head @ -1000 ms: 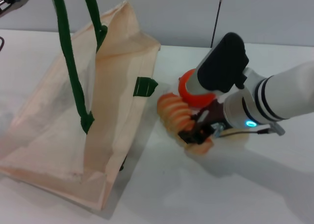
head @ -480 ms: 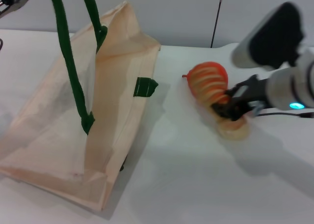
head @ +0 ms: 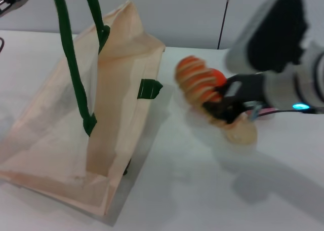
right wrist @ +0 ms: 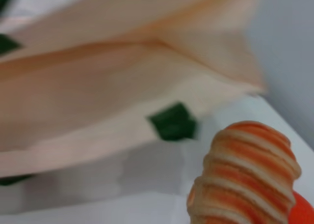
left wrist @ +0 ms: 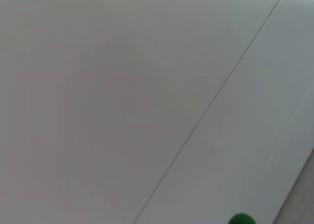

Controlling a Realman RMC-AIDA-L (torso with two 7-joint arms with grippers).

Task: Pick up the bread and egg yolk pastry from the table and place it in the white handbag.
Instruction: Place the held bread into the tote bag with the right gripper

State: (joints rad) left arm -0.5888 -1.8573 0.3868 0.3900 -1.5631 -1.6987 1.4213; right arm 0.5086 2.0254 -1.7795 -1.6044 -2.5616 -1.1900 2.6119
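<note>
Bread [head: 196,83] seemingly clamped by right tool [head: 223,109], orange ball [head: 217,77] behind.

Right gripper [head: 221,108] grips bread [head: 196,81] beside white handbag [head: 121,79].

handbag [head: 66,114] left, bread [head: 196,84] right, seemingly raised

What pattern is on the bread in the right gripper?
Alternating orange and cream stripes on the bread; clearest in the right wrist view.
</note>
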